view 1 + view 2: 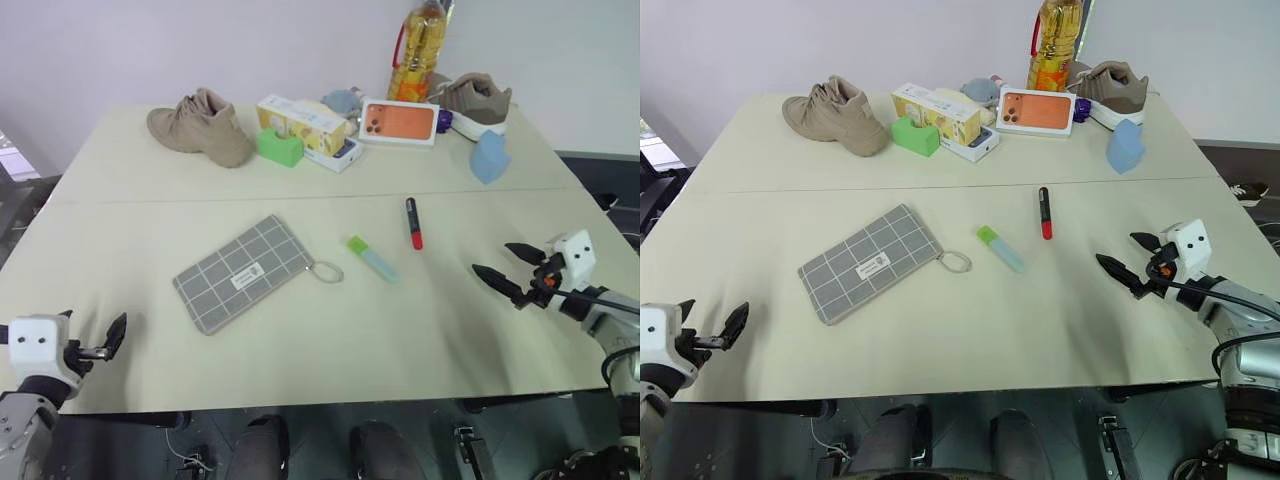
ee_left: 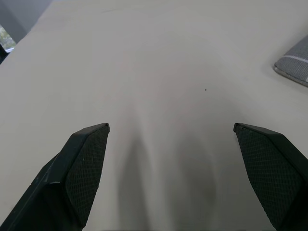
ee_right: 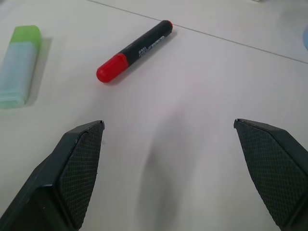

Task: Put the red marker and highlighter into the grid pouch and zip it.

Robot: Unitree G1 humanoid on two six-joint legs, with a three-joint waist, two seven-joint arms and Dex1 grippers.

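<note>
Two claws, both spread wide and empty, poised low over a pale table (image 1: 520, 200). Right gripper (image 1: 505, 270) at the near right edge, tips aimed inward toward the pens — likely lined up for a first pick. Left gripper (image 1: 105, 345) at the near left corner, bare tabletop just ahead of it, probably waiting to steady the pouch.

Ahead of the right claw and a little to its inner side: red marker (image 3: 134, 50), lying flat, red end nearer the claw, black end farther. Just beyond that, further inward: highlighter (image 3: 20, 65), also flat, green cap pointing away, apart from the marker. Neither touched.

Ahead of the left claw and inward, toward the table's middle: grid pouch (image 1: 245, 272), lying flat at a slant, ring zip pull (image 1: 325, 271) at the corner nearest the highlighter. Zip apparently shut, though hard to tell — so opening it probably comes first.

Far beyond both claws, along the back edge — two tan shoes, small boxes, an orange phone box, a bottle (image 1: 418, 50), a blue block. Clutter, well apart from the work.
</note>
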